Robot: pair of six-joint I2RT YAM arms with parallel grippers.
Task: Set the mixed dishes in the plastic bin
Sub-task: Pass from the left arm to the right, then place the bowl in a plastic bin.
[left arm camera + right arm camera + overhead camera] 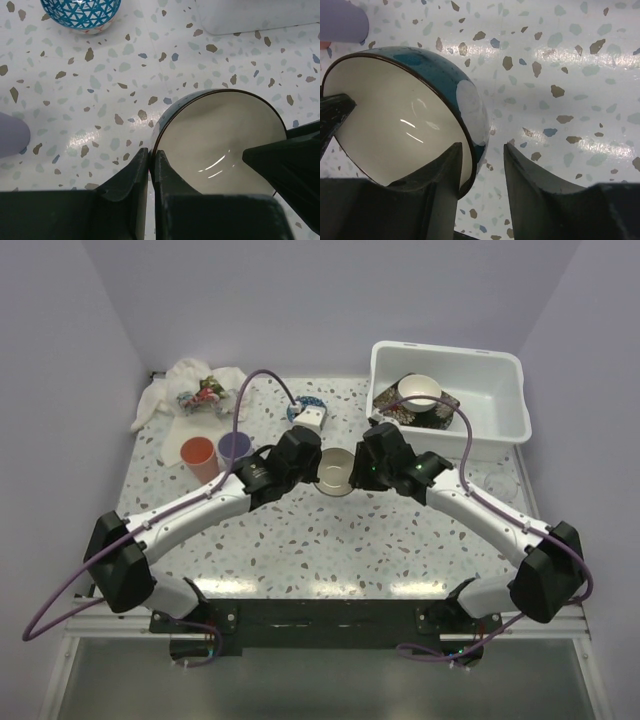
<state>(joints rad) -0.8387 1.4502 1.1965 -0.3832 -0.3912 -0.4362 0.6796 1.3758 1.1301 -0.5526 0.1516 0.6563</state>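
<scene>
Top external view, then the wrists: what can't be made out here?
Bowl: in the top view both wrists cover its edges, so no grip shows there.
Dark plate in the plastic bin, top view: pattern too small, partly under a cream bowl.
Purple cup: cut off by the right wrist view's top-left corner.

Bright even light, soft shadows, sharp focus

Left tool [150, 164] clamped on bowl [217, 132] rim, right tool [483, 152] facing it, jaws parted astride the rim
</scene>
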